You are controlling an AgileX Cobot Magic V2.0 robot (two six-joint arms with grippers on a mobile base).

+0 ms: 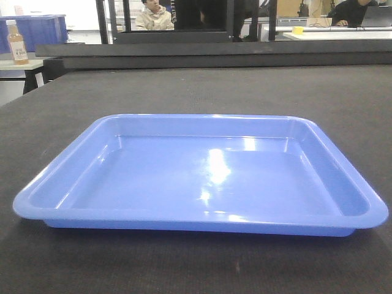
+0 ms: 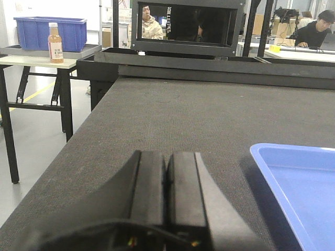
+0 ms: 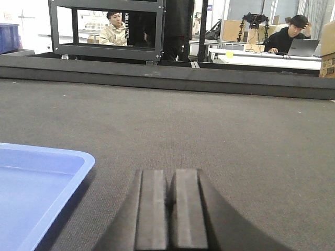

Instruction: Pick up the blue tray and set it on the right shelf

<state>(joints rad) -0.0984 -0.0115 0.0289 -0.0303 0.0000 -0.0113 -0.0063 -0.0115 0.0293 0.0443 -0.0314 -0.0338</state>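
The blue tray [image 1: 202, 177] lies flat and empty on the dark grey counter [image 1: 196, 86], near its front edge, with one long side facing the front camera. Light glints off the glossy bottom of the tray. Nothing touches it.

The left fingers [image 2: 149, 183] are pressed together with only a thin seam between them, holding nothing. They hover low over the counter just left of the tray, whose far left corner shows at the right of the left wrist view. The right fingers [image 3: 152, 204] are likewise closed on each other and hold nothing. They sit low over the counter just right of the tray, whose corner shows at the left of the right wrist view.

At the far end of the counter stands a black frame [image 2: 186, 26]. Off to the left, a second, smaller counter [image 2: 31, 57] carries a bottle [image 2: 55, 43] of orange drink and, behind it, a deep blue bin [image 2: 31, 32]. Two people sit in the background.
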